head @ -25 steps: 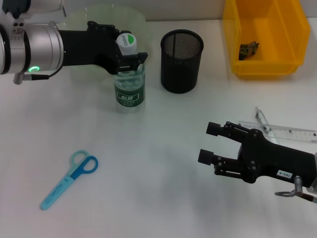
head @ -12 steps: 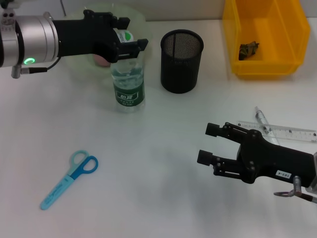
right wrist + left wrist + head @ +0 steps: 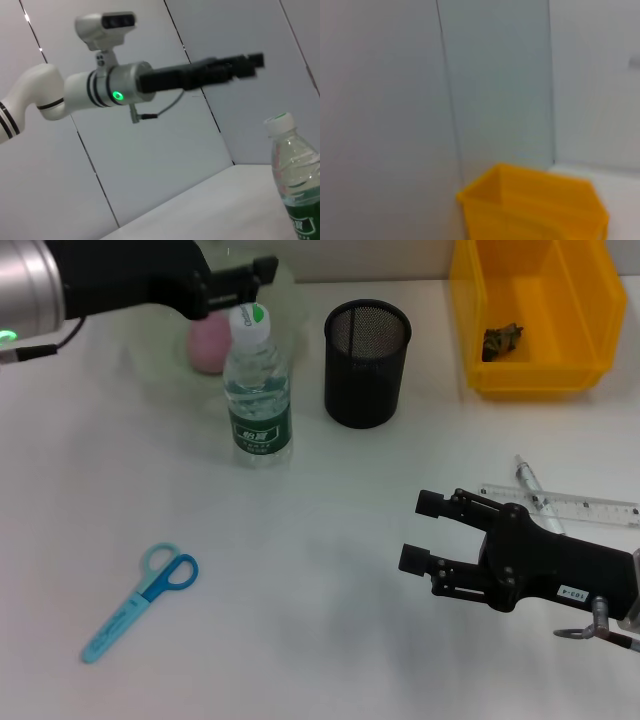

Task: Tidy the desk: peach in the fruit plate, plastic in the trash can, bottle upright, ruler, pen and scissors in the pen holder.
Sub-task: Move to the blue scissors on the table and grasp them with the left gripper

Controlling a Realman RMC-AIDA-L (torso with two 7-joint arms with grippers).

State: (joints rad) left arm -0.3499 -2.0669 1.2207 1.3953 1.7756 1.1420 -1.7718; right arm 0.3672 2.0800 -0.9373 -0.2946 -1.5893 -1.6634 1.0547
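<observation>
With the bottle (image 3: 258, 390) upright near the table's far edge, the left tool (image 3: 250, 272), fingers unreadable, hovers above it, so the scissors (image 3: 140, 601) near the front-left corner look next; the right tool (image 3: 420, 531) waits open.

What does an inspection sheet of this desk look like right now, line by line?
Surface: white desk, bare in the middle.
Job's things: bottle upright; peach in fruit plate; scissors flat on the desk; ruler and pen lying by the right arm; pen holder looks empty; plastic in yellow trash can.
Clutter: nothing seen.
Grippers: left gripper raised above the plate; right gripper open, low over the desk.
Cables: thin cable on the left arm.
Surroundings: grey wall panels.
</observation>
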